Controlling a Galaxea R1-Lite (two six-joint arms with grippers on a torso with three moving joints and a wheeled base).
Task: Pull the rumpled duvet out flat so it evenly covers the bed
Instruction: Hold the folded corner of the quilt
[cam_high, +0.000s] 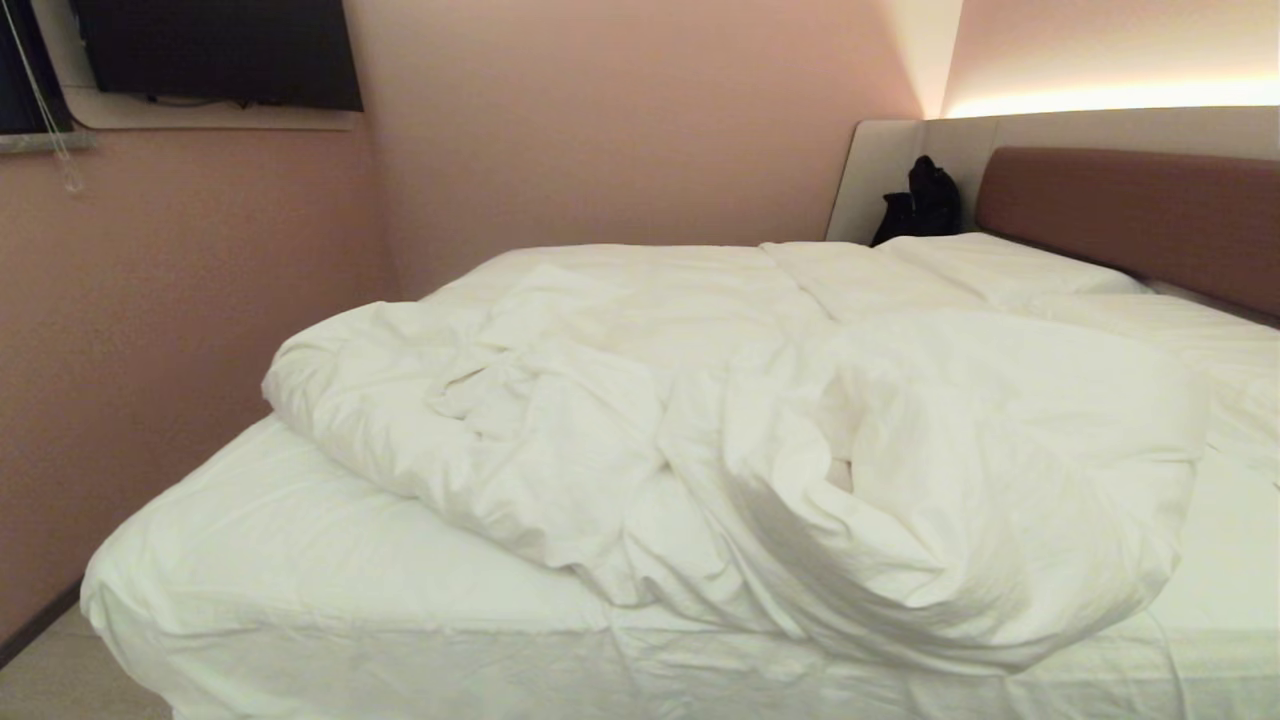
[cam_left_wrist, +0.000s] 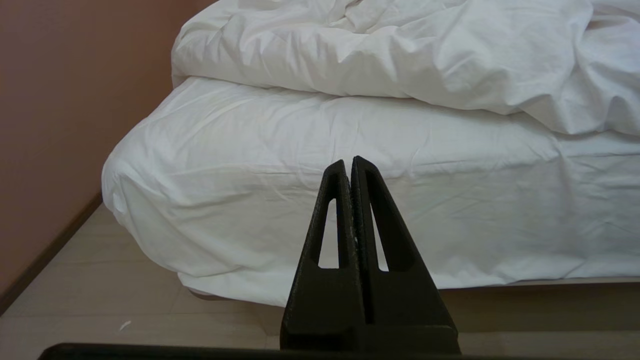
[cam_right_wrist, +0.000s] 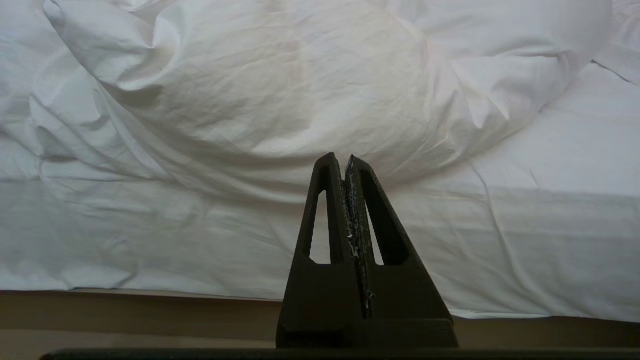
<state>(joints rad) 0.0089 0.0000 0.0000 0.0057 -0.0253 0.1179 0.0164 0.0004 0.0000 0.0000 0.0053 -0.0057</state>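
Black left gripper (cam_left_wrist: 349, 162), right gripper (cam_right_wrist: 339, 159) closed, level, facing bed (cam_left_wrist: 300, 165).

The right gripper (cam_right_wrist: 346, 159) stands at the lower centre of the frame, its dark fingers pressed together, holding nothing. Above it the duvet (cam_right_wrist: 280, 90) bulges in creased folds, overhanging the bed (cam_right_wrist: 540, 240), whose sheeted side fills the middle band.
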